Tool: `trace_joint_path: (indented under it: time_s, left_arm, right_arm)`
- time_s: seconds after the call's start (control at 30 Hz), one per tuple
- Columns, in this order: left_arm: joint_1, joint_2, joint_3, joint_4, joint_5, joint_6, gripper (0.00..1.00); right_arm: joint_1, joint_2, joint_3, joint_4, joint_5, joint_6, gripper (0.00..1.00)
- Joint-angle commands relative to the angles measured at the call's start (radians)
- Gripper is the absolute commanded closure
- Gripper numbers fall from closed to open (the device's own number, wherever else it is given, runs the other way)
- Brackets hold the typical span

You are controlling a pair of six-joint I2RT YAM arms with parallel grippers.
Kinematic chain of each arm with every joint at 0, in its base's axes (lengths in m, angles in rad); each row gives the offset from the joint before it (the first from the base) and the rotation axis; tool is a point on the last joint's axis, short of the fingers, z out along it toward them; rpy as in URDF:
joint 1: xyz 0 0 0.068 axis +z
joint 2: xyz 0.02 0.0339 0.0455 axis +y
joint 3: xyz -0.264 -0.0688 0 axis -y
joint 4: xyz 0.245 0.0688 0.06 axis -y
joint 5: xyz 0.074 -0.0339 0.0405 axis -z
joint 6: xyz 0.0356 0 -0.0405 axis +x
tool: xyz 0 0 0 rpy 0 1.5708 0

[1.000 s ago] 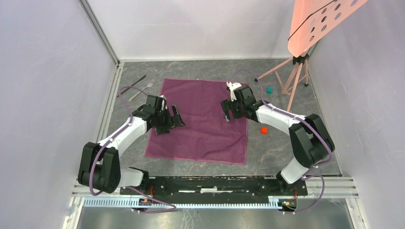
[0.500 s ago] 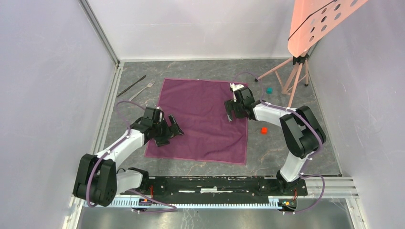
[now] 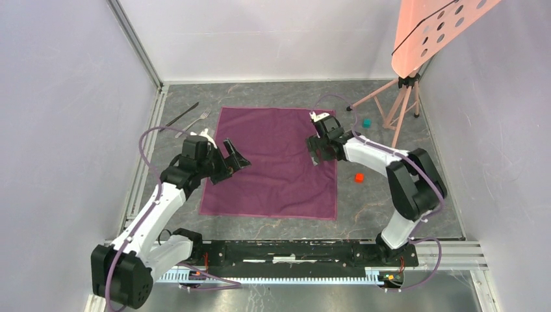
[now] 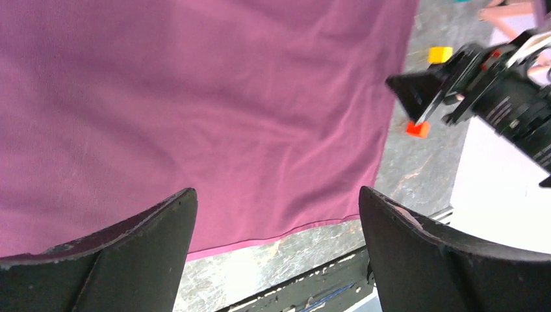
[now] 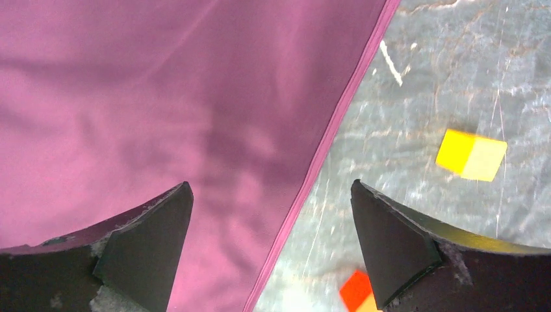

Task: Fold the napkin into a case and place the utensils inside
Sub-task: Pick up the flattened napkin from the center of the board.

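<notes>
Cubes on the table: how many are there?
3: teal cube near the tripod, orange cube right of the napkin, yellow cube near it, seen only by the wrist cameras.

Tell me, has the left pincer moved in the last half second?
Yes: the left pincer rose higher above the napkin, barely shifting sideways.

A lab test cell: plain pale walls (image 3: 65,97), aluminium rails (image 3: 154,110), tripod-mounted perforated panel (image 3: 435,26), grey stone-look tabletop (image 3: 383,201).

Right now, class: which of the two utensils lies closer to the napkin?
The silver fork, lying between the dark knife and the napkin's far left corner; the knife is farther out.
</notes>
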Motion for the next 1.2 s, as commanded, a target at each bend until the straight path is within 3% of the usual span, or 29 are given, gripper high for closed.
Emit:
trace_joint_path:
  time_s: [0.0, 0.23, 0.4, 0.63, 0.8, 0.93, 1.07, 1.17]
  left_arm:
    - [-0.002, -0.060, 0.084, -0.058, 0.007, 0.084, 0.00]
    - [-0.002, -0.132, 0.094, -0.067, 0.039, 0.118, 0.00]
    - [-0.001, -0.157, 0.103, -0.090, 0.052, 0.163, 0.00]
    - [-0.001, -0.172, 0.117, -0.133, 0.076, 0.195, 0.00]
    - [0.000, -0.211, 0.121, -0.151, 0.073, 0.198, 0.00]
    - [-0.001, -0.217, 0.118, -0.164, 0.060, 0.213, 0.00]
    - [0.001, -0.219, 0.126, -0.191, 0.063, 0.229, 0.00]
    - [0.001, -0.234, 0.127, -0.195, 0.067, 0.229, 0.00]
  right_arm:
    - [0.096, -0.184, 0.014, -0.204, 0.006, 0.085, 0.02]
    - [0.380, -0.410, -0.034, -0.450, 0.217, 0.318, 0.02]
    - [0.386, -0.625, -0.205, -0.470, 0.206, 0.610, 0.02]
    - [0.383, -0.824, -0.419, -0.358, 0.150, 0.804, 0.05]
    - [0.377, -0.765, -0.457, -0.388, 0.057, 1.002, 0.14]
    - [0.346, -0.657, -0.438, -0.419, -0.008, 1.035, 0.18]
    - [0.313, -0.587, -0.431, -0.450, -0.067, 1.064, 0.35]
    - [0.311, -0.542, -0.401, -0.493, -0.085, 1.092, 0.37]
